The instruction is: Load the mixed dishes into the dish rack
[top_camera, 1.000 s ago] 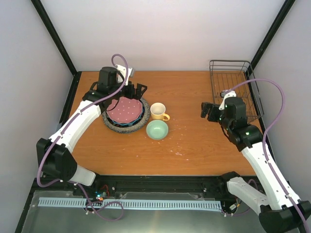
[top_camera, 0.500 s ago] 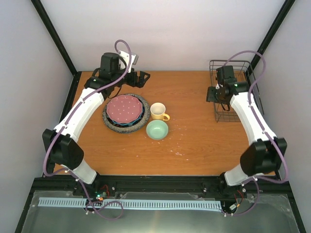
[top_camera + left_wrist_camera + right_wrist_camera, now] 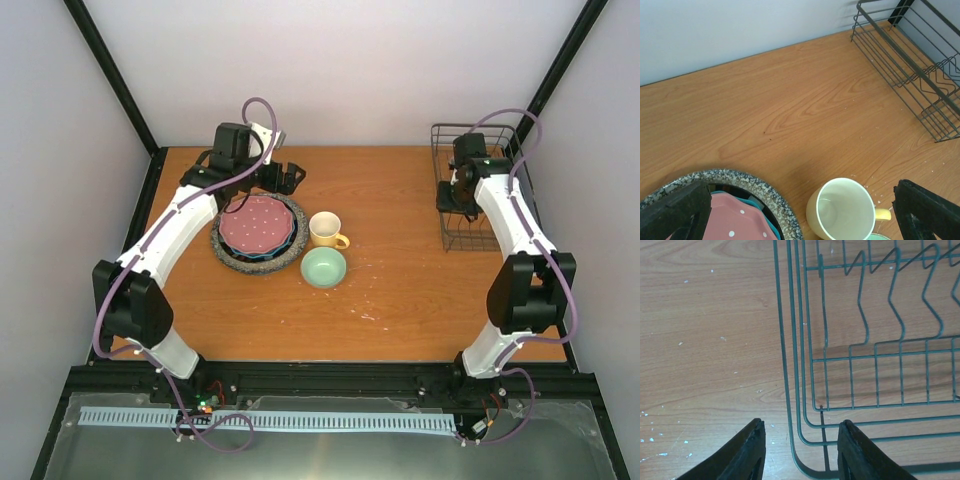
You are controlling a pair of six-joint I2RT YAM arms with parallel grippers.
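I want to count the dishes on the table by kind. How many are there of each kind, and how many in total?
Plates: 4, in one stack: pink dotted plate, teal dotted plate, dark-rimmed plate, grey speckled plate
Mugs: 1, the yellow mug
Bowls: 1, the mint-green bowl
Total: 6 dishes, none in the dish rack

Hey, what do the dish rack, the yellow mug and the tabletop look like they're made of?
Dish rack: thin dark rods bent into zigzags, likely coated metal wire.
Yellow mug: smooth, slightly glossy pale-yellow walls, probably glazed ceramic, though plastic is possible.
Tabletop: orange-brown grain pattern, flat surface, wood or wood-effect laminate.
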